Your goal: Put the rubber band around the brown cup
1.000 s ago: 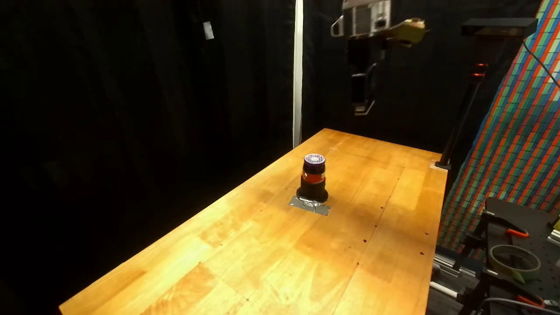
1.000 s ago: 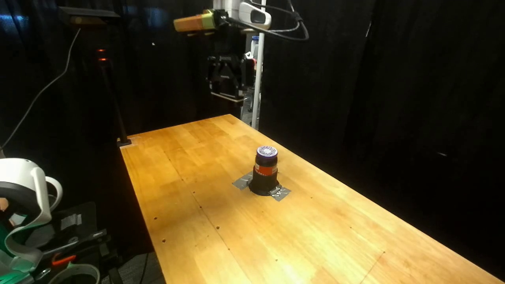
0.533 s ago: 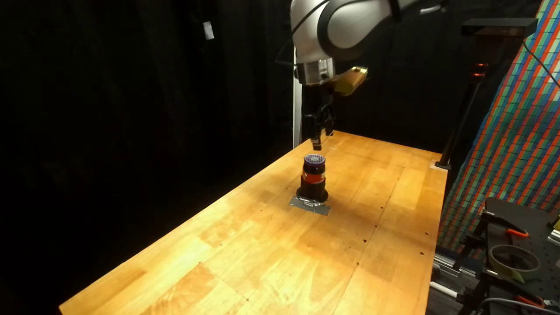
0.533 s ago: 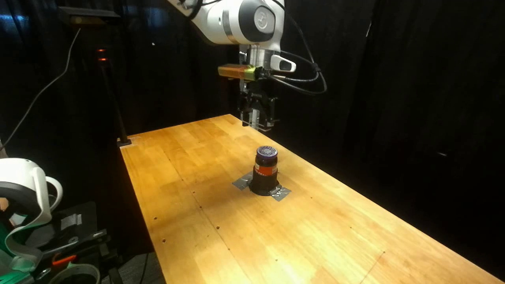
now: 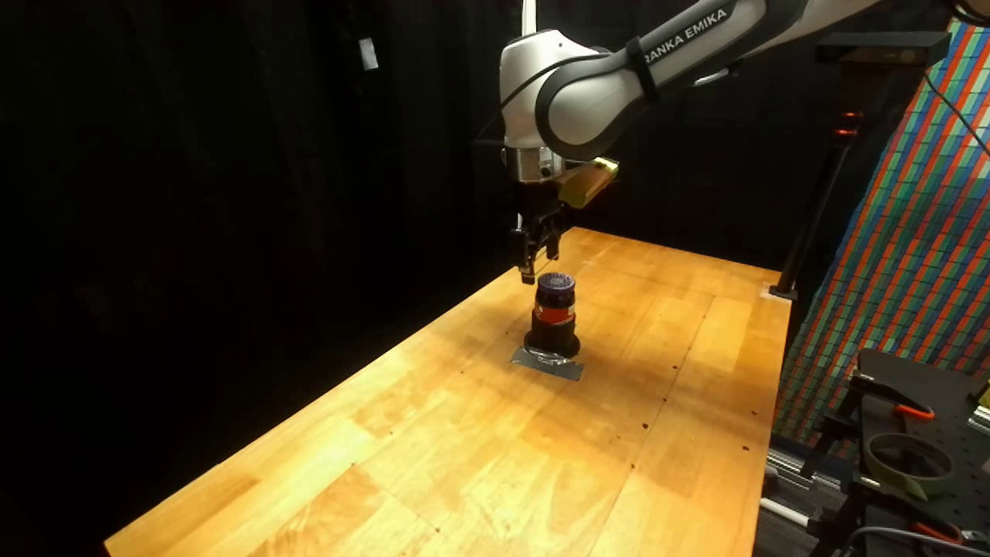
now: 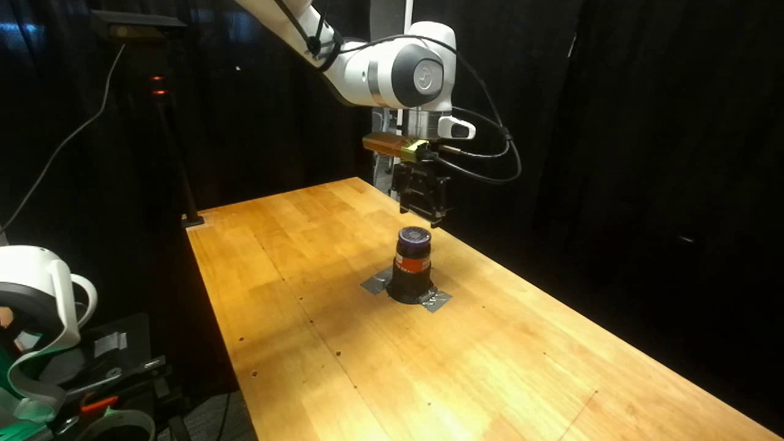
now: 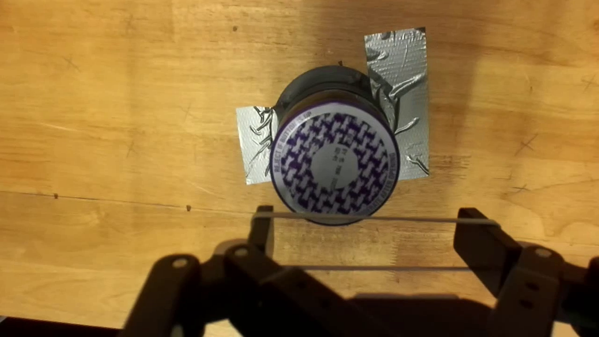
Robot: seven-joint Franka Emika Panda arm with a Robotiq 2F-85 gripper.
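The brown cup (image 5: 555, 313) is a small dark jar with an orange-red band and a purple-and-white patterned lid. It stands upright in a black base on the table and shows in both exterior views (image 6: 412, 264). The wrist view shows its lid (image 7: 334, 164) from above. My gripper (image 7: 368, 216) is open, with the rubber band (image 7: 412, 219) stretched in two strands round its spread fingers. The near strand crosses the lid's edge in the wrist view. In both exterior views the gripper (image 5: 540, 269) is just above lid height and beside the cup; nothing shows it touching (image 6: 419, 218).
Grey tape (image 7: 405, 103) fixes the black base to the wooden table (image 5: 495, 464). A black post (image 5: 812, 209) with a camera bar stands at the table's far corner. A side cart (image 5: 920, 402) with a tape roll stands beside the table. Dark curtains hang behind.
My gripper has come down from high over the table's far end and moved toward the cup, with the fingers still spread. The cup has not moved.
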